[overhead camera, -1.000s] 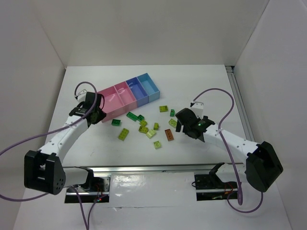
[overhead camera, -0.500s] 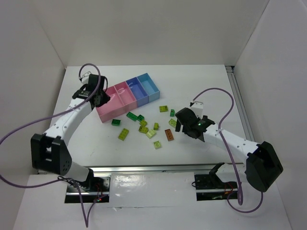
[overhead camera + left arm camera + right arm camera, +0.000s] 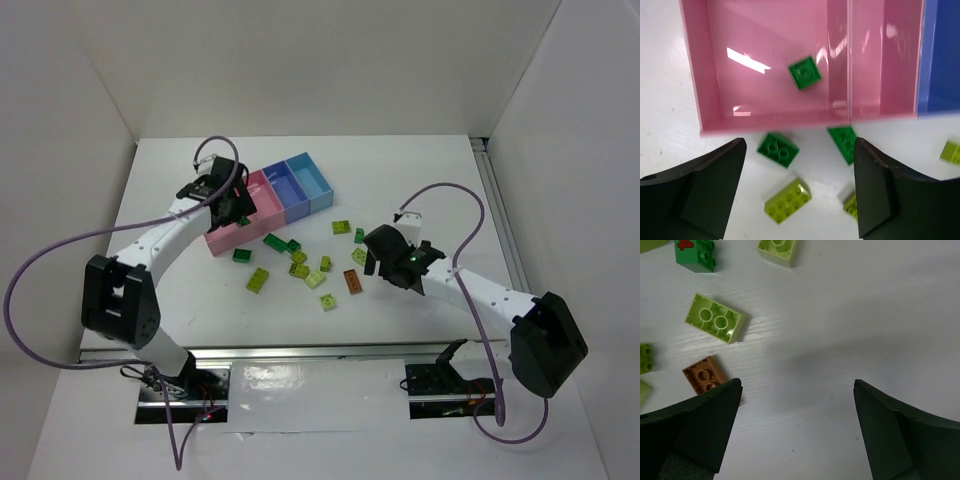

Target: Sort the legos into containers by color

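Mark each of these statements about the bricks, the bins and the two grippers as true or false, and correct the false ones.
1. A dark green brick lies inside the end pink bin. True.
2. The left gripper is shut on a brick. False: its jaws stand open and empty above the near edge of that bin.
3. The orange-brown brick lies in the light blue bin. False: it lies on the table, close to one finger of the right gripper.
4. The right gripper is open and holds nothing. True.
5. A yellow-green brick lies on the table near the orange-brown brick, not touching it. True.
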You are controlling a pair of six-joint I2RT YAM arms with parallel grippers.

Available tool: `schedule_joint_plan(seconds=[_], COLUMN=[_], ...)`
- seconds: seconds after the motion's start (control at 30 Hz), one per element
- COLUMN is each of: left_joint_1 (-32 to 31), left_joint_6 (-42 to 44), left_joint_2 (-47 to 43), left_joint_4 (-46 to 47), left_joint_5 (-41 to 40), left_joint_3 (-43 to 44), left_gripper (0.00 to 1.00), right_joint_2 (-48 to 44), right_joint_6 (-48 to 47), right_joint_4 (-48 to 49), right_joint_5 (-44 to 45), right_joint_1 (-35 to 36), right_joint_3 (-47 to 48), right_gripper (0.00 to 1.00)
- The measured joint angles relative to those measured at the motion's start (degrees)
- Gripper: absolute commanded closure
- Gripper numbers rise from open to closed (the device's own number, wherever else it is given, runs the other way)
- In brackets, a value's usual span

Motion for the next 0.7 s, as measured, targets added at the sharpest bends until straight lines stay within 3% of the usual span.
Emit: schedule_joint_plan(seconds=[0.13, 0.3, 0.57, 0.7], left_joint_1=[-4.3, -7.1, -7.2, -7.0], left_joint_6=[-0.5, -5.1, -12.3, -14.2], left_joint_2=[-5.2, -4.5, 4.1, 7.9], left_joint_4=[0.2, -0.4, -0.2, 0.2], left_joint_5=[0.0, 0.3, -0.4, -1.1], left_joint_3=[-6.9, -13.5, -11.6, -9.1], left_gripper=[0.11, 0.12, 0.16, 0.28], right_joint_2=[1.9, 3.7, 3.9, 3.9], right_joint_6=[0.0, 0.0, 0.0, 0.0], right_joint_4=[0.1, 0.6, 0.5, 0.5], right_joint_5=[-0.1, -1.0, -1.3, -1.2], right_joint_1=[0.2, 0.8, 1.6, 1.6], right_joint_3=[0.0, 0.0, 0.0, 0.0], right_gripper=[0.0, 0.0, 0.0, 0.0])
